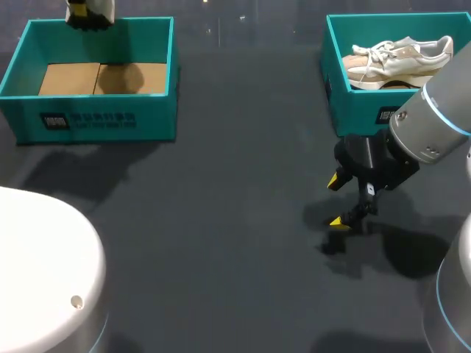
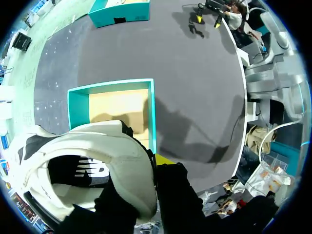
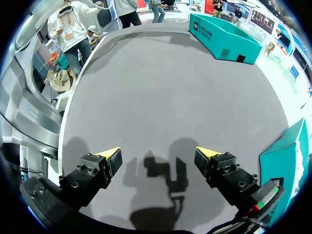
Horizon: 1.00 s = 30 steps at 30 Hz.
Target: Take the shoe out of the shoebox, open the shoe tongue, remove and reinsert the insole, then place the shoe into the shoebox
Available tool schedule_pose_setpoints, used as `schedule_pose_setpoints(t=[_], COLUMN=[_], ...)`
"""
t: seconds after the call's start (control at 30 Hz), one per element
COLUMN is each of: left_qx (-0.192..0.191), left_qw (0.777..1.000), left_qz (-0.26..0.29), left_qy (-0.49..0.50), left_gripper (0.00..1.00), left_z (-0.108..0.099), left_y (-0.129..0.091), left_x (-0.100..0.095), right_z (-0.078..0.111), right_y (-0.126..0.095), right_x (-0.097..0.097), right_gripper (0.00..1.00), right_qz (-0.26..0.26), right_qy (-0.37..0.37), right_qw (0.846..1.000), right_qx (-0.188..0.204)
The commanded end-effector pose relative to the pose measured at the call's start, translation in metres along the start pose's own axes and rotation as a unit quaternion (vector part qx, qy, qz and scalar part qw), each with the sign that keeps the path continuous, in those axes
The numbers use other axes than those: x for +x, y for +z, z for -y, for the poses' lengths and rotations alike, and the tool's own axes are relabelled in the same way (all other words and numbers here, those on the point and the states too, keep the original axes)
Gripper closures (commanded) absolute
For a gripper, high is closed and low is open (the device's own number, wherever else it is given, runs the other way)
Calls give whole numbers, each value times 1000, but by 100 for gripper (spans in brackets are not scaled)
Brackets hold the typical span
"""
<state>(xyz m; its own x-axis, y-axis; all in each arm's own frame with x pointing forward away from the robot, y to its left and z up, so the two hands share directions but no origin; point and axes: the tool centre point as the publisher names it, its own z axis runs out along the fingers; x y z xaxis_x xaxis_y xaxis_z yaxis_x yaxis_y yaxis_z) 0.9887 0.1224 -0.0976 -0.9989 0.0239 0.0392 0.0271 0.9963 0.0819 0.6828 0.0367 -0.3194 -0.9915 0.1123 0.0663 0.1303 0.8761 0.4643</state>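
A white shoe (image 2: 97, 161) with a black lining fills the left wrist view. My left gripper (image 2: 157, 163) is shut on its collar, with one yellow tip showing beside it. They hang above the left teal shoebox (image 2: 78, 105), which holds only its cardboard floor. In the head view the shoe (image 1: 90, 10) shows just over that box (image 1: 96, 118). A second, beige shoe (image 1: 397, 60) lies in the right teal shoebox (image 1: 353, 107). My right gripper (image 1: 337, 200) hangs open over bare table in front of that box, its fingers (image 3: 109, 156) wide apart with nothing between them.
The dark grey tabletop (image 1: 221, 220) stretches between the two boxes. My left arm's white base (image 1: 44, 272) fills the near left corner. In the right wrist view the right box's corner (image 3: 287, 156) stands close beside the gripper, and the left box (image 3: 222, 36) lies far ahead.
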Motion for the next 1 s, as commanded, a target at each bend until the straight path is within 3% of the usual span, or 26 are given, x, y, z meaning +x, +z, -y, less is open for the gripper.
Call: schedule_pose_setpoints(t=[0.03,0.53,0.77,1.0], left_qx=[18,19,33,20], left_qw=[1000,999,994,986], left_qz=[3,6,-25,-15], left_qy=[1,31,97,167], left_gripper=[100,100,100,100], left_z=[-12,-16,-43,-69], left_y=[1,0,5,8], left_x=[4,3,-21,-46], right_z=[0,0,0,0], right_y=[1,1,1,1], right_x=[1,1,1,1], right_gripper=[0,0,0,0], right_qz=[2,2,2,2], right_qy=[0,0,0,0], right_qw=[1000,1000,1000,1000], right_qx=[1,1,1,1])
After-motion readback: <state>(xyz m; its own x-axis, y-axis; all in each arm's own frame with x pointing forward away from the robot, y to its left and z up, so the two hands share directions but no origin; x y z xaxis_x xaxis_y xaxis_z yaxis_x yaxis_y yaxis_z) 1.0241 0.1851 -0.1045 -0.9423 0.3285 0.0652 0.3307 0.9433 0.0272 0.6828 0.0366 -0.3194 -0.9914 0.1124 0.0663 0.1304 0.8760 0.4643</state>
